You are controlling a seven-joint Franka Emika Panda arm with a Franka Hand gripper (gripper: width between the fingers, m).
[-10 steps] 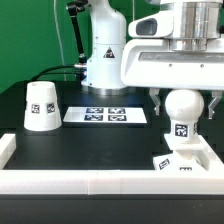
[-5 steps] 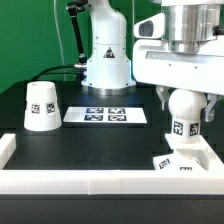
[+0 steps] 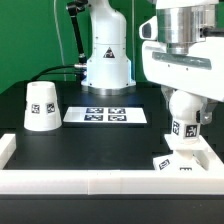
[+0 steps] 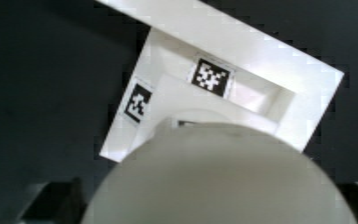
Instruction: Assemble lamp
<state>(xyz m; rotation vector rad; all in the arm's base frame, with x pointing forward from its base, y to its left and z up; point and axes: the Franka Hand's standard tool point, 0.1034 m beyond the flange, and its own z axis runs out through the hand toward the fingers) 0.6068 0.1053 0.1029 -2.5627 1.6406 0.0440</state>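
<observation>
On the exterior view's left the cone shade (image 3: 40,105) stands narrow end up on the black counter (image 3: 90,145), well apart from the other parts. The marker board (image 3: 105,116) lies flat near the middle. On the right, the claw (image 3: 185,104) is opening around the round bulb (image 3: 183,108) – one dark finger on each side – and the bulb stands upright, its tagged neck reaching down to the base block (image 3: 188,161). The wrist view shows the bulb directly over that base

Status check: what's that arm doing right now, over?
Both fingers opening around bulb. Bulb upright over base, contact unclear. Shade stands apart at the exterior view's left, not in the way.
</observation>
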